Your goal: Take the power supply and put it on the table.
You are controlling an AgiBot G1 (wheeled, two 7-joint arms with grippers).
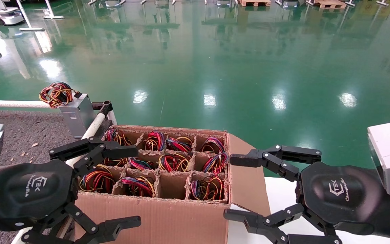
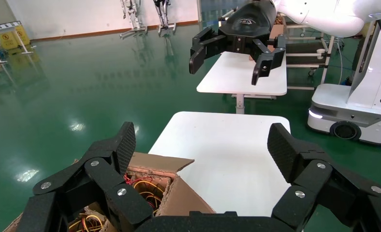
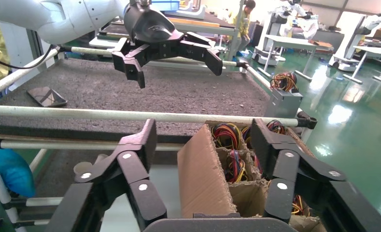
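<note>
Fingers [image 1: 113, 149] of left gripper [image 1: 132, 184] spread wide, empty, hovering over near-left corner of cardboard carton [image 1: 154, 217]. Right gripper [image 1: 230, 186] partly open and empty, fingers [image 1: 249, 157] flanking carton's raised right flap, above smooth white tabletop [image 1: 279, 196].

Power supply [image 1: 76, 113] well beyond left fingertips, standing upright on far right corner of dark speckled tabletop [image 1: 19, 135], just inside white tube rail [image 1: 93, 127]; loose red, yellow, orange and black wires [image 1: 57, 94] heaped on top. Untouched by either gripper.

Between both sets of fingers: carton divided into cells, most filled with coloured wire coils [image 1: 173, 162], one near-row cell bare [image 1: 171, 184].

From right wrist camera, same grey box [image 3: 283, 101] visible past carton's far end, beside rail [image 3: 130, 116], with left gripper [image 3: 176, 63] open in air above dark surface.
</note>
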